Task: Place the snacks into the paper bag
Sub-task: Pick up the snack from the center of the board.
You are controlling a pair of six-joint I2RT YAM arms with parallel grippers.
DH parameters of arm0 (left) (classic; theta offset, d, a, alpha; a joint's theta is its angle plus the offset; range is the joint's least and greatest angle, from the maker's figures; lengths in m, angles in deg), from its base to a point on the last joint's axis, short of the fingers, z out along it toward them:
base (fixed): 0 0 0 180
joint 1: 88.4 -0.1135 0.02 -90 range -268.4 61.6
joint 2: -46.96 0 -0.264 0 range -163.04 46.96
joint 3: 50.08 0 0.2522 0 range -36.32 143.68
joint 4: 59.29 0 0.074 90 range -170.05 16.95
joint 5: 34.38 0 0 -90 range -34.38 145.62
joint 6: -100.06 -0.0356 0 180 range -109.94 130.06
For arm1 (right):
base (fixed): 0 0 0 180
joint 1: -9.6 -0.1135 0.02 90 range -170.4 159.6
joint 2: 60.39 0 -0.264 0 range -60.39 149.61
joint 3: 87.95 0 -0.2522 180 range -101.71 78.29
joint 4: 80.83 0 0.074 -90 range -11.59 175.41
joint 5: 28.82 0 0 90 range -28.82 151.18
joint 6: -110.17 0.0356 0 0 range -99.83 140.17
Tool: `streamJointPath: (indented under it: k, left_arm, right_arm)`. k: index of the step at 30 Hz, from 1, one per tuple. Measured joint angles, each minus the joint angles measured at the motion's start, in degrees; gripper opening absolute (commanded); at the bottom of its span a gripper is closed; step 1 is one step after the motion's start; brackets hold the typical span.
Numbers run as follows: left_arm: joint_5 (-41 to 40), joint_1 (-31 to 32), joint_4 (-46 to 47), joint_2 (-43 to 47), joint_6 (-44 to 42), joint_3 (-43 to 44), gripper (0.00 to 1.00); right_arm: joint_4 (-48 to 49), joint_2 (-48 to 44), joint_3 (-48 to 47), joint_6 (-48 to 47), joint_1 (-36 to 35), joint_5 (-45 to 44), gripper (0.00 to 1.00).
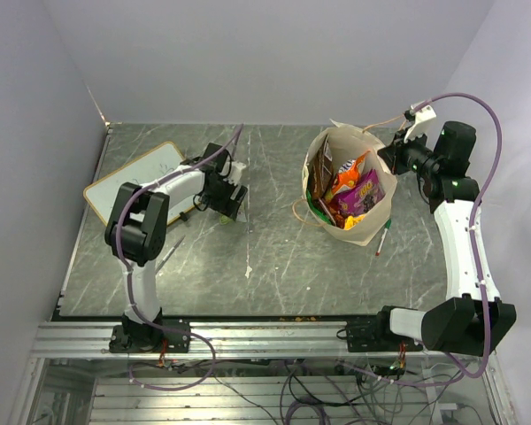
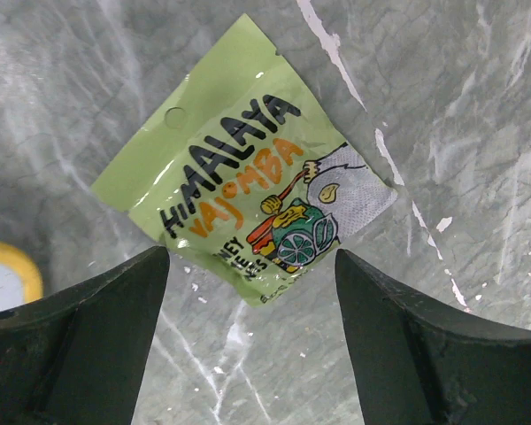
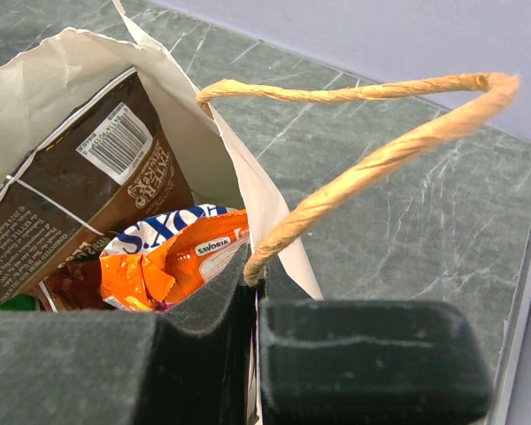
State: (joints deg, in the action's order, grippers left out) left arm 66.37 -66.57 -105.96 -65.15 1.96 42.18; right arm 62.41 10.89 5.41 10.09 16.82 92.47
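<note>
Toward the far right corner of the desk, the bag stands upright with its mouth open. The right gripper has its fingers pressed together on the bag's rim, at the side facing the right edge. The right wrist view shows the paper wall clamped between the two dark pads, just beside the foot of one twisted handle, which arches above them. Inside the bag are a brown pouch standing against the wall, an orange pouch below it and a purple pouch (other packets sit deeper, too hidden to name). A marker lies on the desk just beside the bag's near side.

Over on the far left part of the desk, the left gripper points down near a whiteboard that lies by the left edge. Its fingers are spread wide apart. A green packet lies flat on the desk in the gap ahead of them, ungripped; its lettering reads "Himalaya Vajomba".
</note>
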Motion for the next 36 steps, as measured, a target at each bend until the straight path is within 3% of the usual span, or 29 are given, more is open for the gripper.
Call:
streamJointPath:
  k: [26, 32, 36]
  left_arm:
    - [2.80, -0.94, 1.05, -2.34, -0.07, 0.22, 0.19]
    - [2.82, -0.57, 0.20, -2.34, -1.18, 0.61, 0.08]
    - [2.82, -0.22, -0.59, -2.29, -2.56, 0.74, 0.07]
  right_arm:
    - [0.70, 0.22, 0.37, -0.42, 0.02, -0.17, 0.00]
    - [0.92, 0.63, 0.37, -0.57, 0.02, -0.20, 0.00]
    - [1.05, 0.79, 0.37, -0.92, 0.07, -0.17, 0.00]
